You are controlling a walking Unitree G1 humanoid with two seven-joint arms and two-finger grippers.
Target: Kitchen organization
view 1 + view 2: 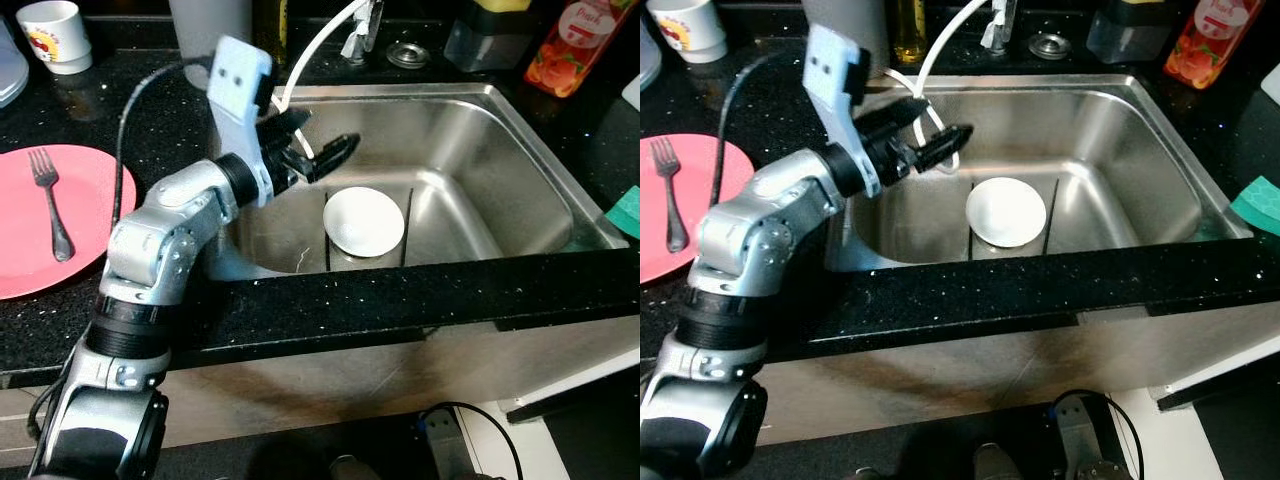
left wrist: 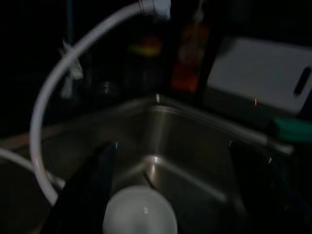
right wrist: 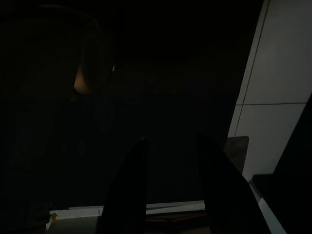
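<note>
— Where is the left gripper (image 1: 322, 152), and has it got anything?

— It hangs over the left part of the sink (image 1: 520, 170), above and just left of the bowl (image 1: 363, 221). Its two black fingers stand apart with nothing between them; a white hose (image 1: 318, 45) curves down just beside them.

— And the right gripper (image 3: 168, 187)?

— Its wrist view is very dark. Two black fingers show a gap between them, holding nothing, with pale tiled floor beyond.

— How many dishes are in the sink?

— One: a round white bowl, smooth, sitting on the basin floor near the front wall, between two dark thin bars. The sink is a single rectangular basin of brushed steel.

— What is on the counter (image 1: 400, 300)?

— It is black and speckled. At its left edge lies one flat pink plate (image 1: 25, 250) with one metal fork (image 1: 50, 200) on it. In the back left corner stands one white mug (image 1: 55, 35) with a red picture. Behind the sink is one orange bottle (image 1: 570, 45).
</note>
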